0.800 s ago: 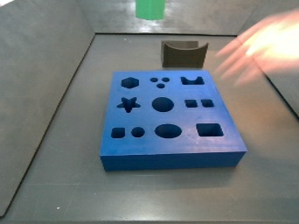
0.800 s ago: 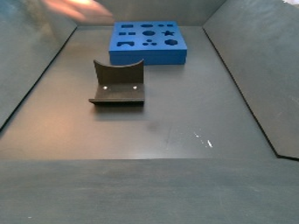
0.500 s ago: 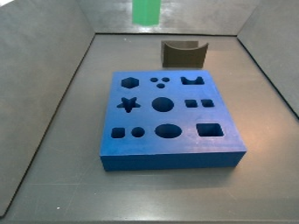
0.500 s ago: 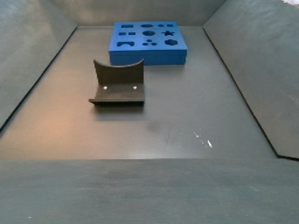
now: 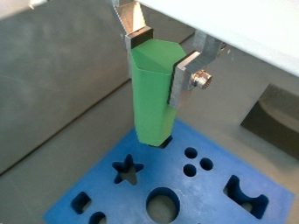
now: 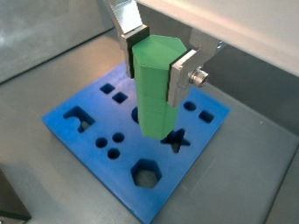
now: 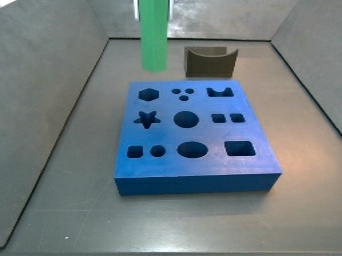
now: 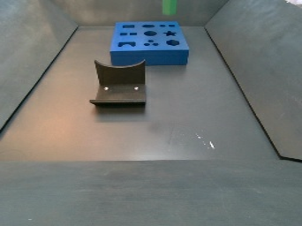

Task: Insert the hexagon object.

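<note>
You see the gripper high above the blue board, its two silver fingers pinching the hexagon object between them near its top end. The green rod hangs upright with its lower end free, I think so that it can go straight down into the hexagonal hole, which sits at the far left corner of the board in a side view. The rod does not touch the board yet. To the right, behind the board, stands the fixture. The floor is dark grey and bare, and grey walls close the space.
</note>
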Tool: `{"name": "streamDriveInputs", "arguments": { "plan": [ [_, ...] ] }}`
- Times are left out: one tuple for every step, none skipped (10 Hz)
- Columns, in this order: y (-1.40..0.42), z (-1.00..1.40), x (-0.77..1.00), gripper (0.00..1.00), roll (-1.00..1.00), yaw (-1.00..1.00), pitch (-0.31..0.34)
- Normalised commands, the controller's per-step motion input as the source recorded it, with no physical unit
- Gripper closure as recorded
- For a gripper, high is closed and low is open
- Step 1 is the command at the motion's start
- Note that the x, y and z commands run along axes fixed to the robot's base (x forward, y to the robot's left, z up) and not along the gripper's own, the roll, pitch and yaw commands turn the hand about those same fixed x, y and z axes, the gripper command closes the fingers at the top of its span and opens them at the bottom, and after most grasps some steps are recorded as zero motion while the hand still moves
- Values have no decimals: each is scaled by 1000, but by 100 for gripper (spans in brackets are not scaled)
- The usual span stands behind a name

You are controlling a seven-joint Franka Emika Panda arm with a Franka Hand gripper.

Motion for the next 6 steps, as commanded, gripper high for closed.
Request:
{"name": "streamDriveInputs", "arguments": {
  "plan": [
    [183, -886, 0, 100, 27, -69, -60],
    [226, -734, 0, 100, 89, -69, -4],
    [263, -609, -51, 100, 151, -63, 0],
    [246, -454, -83, 100, 181, -49, 17],
    [234, -394, -43, 100, 130, -49, 30],
    [234, -329, -23, 100, 99, -49, 43]
  ]
}}
